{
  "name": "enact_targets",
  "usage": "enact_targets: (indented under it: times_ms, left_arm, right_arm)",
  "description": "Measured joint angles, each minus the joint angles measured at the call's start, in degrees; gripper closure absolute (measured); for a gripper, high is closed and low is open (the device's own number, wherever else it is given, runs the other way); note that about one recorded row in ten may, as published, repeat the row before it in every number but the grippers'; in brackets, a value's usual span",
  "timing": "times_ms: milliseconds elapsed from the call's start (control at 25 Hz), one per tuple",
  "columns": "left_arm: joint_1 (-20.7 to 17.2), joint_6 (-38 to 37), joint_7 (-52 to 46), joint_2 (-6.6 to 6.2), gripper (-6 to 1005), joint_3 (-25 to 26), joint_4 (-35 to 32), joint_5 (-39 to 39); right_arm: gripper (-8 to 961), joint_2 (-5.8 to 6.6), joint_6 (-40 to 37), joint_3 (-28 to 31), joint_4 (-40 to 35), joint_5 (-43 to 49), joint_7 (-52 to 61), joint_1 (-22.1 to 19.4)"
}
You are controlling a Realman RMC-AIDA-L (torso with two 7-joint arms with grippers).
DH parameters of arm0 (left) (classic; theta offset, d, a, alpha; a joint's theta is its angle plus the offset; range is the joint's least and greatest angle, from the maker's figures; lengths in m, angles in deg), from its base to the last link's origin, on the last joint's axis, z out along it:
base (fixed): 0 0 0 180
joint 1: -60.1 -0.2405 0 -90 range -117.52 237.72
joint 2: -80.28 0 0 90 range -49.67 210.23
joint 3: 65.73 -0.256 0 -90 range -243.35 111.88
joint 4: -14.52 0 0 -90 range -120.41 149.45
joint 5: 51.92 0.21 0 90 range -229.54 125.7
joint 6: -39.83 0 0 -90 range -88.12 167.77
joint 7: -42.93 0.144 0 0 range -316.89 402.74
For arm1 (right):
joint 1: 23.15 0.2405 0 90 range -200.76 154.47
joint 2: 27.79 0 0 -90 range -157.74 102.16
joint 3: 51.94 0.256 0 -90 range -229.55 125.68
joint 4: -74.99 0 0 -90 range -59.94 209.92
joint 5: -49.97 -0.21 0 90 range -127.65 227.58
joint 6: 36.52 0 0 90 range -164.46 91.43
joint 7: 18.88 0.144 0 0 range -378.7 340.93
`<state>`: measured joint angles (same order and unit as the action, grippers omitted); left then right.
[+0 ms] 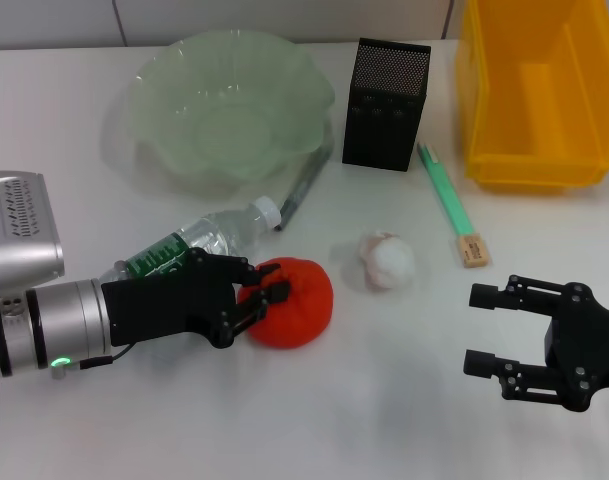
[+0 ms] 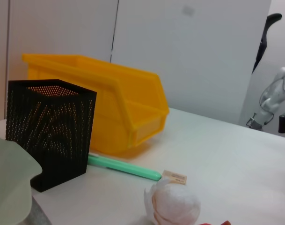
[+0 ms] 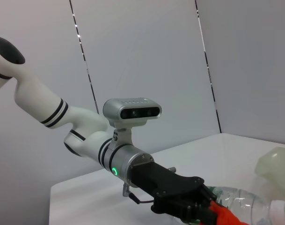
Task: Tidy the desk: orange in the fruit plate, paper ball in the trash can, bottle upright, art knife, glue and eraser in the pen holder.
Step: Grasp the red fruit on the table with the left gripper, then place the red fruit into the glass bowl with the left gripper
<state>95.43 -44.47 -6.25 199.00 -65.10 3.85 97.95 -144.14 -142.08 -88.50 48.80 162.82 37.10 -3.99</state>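
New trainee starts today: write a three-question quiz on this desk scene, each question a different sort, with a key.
1. True or false: the left gripper is at the orange.
2. Where does the bottle lie?
A. Upright by the trash can
B. On its side, in front of the fruit plate
C. Inside the pen holder
3. Fill in: the eraser lies at the near end of the ____ pen.

Key
1. True; its fingers close around the fruit, which sits on the desk.
2. B
3. Green. The right gripper hovers open nearby, holding nothing.
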Motion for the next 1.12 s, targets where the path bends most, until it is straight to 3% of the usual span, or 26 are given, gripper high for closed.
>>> enact_targets:
  times_ms: [280,360,440,600,680,920,960,1120]
  left_arm:
    - [-0.1,-2.2,-1.0,-0.12,846,0.4,0.2,-0.6]
    - [-0.4,-9.7,-2.8,-0.38,855,0.4,-0.2,-6.2]
    - [-0.6,-12.5,-3.2,-0.44,863,0.4,-0.3,-9.5]
    - [-0.4,-12.5,-3.6,-0.2,912,0.4,0.3,-18.1]
    - [-0.4,-12.5,-3.6,-0.2,915,0.4,0.3,-18.1]
    - [2.2,-4.9,-0.9,0.03,922,0.4,3.9,-26.4]
    - [3.5,1.4,2.7,0.08,922,0.4,6.8,-30.6]
    - [5.1,8.6,8.2,0.13,916,0.4,10.0,-34.9]
  right_arm:
    - [231,0.0,0.0,0.0,0.0,-0.1,0.0,0.0]
    - [231,-0.01,0.0,0.0,0.1,-0.2,0.0,0.1]
    - [231,-0.02,0.0,0.0,0.1,-0.2,0.0,0.1]
    - [231,-0.01,0.0,0.1,0.1,-0.3,0.0,0.0]
    - [231,-0.04,0.0,0.3,0.1,-0.3,0.0,0.0]
    - [231,-0.19,0.0,0.7,0.2,-0.3,0.0,-0.1]
    - [231,-0.23,0.0,0.7,0.2,-0.3,0.0,-0.1]
    - [231,-0.34,0.0,0.8,0.2,-0.3,0.0,-0.1]
